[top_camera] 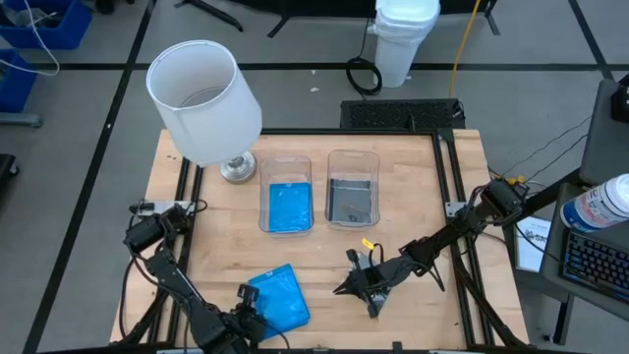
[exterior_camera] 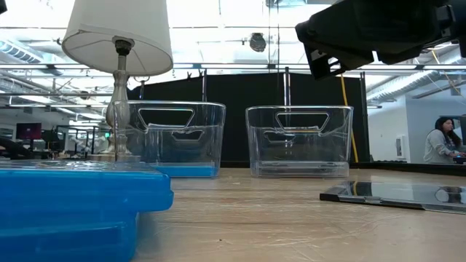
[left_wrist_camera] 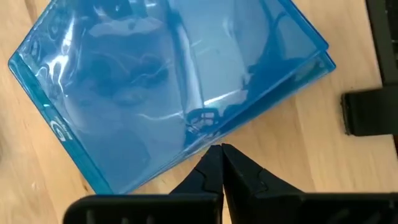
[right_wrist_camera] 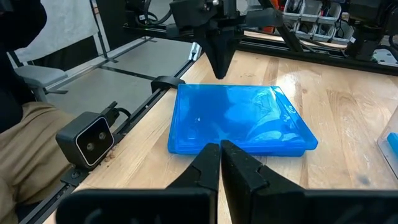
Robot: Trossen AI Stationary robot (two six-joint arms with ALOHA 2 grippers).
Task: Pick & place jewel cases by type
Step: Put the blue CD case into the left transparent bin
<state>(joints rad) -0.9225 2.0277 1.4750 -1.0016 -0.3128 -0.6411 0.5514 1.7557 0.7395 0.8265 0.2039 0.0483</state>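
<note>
Left gripper [top_camera: 248, 305], jaws closed and empty, sits at the edge of the blue jewel case [top_camera: 278, 298] on the table's near side; it should reopen and straddle that edge squarely. Right gripper [top_camera: 356, 285], jaws closed and empty, hovers just beside it.

The bright blue square plastic jewel case [exterior_camera: 73, 207] beside the white-shaded lamp [exterior_camera: 116, 44] is blurred and edge-cropped.
</note>
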